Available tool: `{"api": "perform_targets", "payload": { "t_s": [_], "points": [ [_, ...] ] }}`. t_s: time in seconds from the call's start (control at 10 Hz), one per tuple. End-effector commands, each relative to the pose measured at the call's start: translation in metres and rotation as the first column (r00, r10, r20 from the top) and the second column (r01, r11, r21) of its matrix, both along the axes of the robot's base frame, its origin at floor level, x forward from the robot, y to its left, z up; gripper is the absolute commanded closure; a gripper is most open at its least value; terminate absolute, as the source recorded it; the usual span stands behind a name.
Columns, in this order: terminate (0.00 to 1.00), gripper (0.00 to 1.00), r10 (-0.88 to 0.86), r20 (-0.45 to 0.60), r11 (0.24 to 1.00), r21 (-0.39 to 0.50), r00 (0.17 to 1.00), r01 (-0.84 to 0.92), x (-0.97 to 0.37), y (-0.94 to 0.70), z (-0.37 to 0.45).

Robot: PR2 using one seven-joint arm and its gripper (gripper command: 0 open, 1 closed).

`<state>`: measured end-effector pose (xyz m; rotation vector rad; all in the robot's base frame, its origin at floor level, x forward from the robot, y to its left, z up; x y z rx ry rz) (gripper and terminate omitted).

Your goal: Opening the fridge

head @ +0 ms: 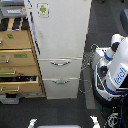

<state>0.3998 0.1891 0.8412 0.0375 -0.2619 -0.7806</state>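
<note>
White fridge point(57, 35) stands shut. Two pincers barely show, so I cannot tell their state. Grip the door's free edge, pull steadily.

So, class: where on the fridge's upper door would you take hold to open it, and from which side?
Probably the dark vertical strip along the upper door's edge at the exterior view's left. The door's front is flat, with no bar handle showing. Come straight from the front, since the wooden cabinet crowds that side.
</note>
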Motion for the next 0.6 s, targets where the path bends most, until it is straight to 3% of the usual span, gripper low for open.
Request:
{"api": "perform_targets", "payload": {
  "t_s": [0.1, 0.6],
  "points": [
    [0.0, 0.0, -0.031, -0.101, 0.997, -0.067, 0.994, 0.024, 0.001, -0.004, 0.006],
    [0.0, 0.0, -0.026, -0.035, 0.997, -0.078, 0.999, 0.023, 0.061, -0.017, 0.041]
  ]
}}
